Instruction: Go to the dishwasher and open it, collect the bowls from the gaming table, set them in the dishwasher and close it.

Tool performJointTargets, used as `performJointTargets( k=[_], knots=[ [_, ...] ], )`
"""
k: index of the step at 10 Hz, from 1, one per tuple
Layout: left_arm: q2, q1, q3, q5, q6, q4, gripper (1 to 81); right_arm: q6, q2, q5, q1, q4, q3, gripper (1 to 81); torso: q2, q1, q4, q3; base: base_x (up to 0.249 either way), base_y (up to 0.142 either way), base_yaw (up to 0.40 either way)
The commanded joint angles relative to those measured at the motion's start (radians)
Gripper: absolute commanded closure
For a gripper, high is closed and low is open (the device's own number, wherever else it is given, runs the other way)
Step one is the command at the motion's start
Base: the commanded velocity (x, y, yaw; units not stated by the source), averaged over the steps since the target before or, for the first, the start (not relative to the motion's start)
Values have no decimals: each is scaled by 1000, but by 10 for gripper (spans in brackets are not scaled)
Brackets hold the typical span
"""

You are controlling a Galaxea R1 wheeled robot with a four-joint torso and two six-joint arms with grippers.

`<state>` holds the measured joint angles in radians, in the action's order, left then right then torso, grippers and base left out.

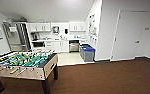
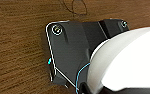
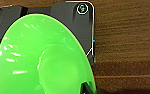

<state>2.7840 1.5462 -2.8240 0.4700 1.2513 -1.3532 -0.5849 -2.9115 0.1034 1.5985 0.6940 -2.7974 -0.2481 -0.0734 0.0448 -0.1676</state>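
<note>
**Desk:** Brown wood-grain floor (image 3: 126,50) under the arm. What is the right hand (image 3: 84,88) doing?

**Photographer:** It looks clenched on the green bowl (image 3: 41,57). The bowl hangs clear of the floor, above the robot's dark base (image 3: 66,15), and a dark piece meets its rim. A rim grip like that would keep it steady while the robot drives, I'd say.

**Desk:** Which way does the bowl face?

**Photographer:** It is round, so it has no true long axis. It sits tilted and reads as an oval, with the round centre toward the wrist camera. I cannot tell whether that is the inside or the underside.

**Desk:** And the left hand?

**Photographer:** I cannot tell its state. A white rounded shape (image 2: 126,62) bulks over the robot's base (image 2: 71,50), and I cannot say what it is.

**Desk:** Further out?

**Photographer:** The foosball table (image 1: 23,62) stands near on the left. Well beyond it, the kitchenette counter (image 1: 56,40) runs along the back wall. The dishwasher (image 1: 74,46) is built in under the counter, with its steel front facing the room. Blue-lidded bins (image 1: 88,53) stand just beside the dishwasher, and a white door (image 1: 131,35) is on the right. The green bowl is well apart from the dishwasher, so loading is not yet done.
</note>
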Motion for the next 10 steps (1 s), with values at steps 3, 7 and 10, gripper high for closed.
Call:
performJointTargets(
  k=[3,7,10],
  knots=[
    [-12,-51,-18,-16,-18,-1,811,4,16,-44,-38,10,-13,811,0,0,0,0,151,0,0],
    [-6,-51,-18,-16,-23,-1,811,4,16,-44,-36,10,-10,811,0,0,0,0,162,0,0],
    [-1,-50,-18,-17,-24,-1,811,4,18,-42,-34,10,-11,811,0,0,0,0,162,0,0]
  ],
)
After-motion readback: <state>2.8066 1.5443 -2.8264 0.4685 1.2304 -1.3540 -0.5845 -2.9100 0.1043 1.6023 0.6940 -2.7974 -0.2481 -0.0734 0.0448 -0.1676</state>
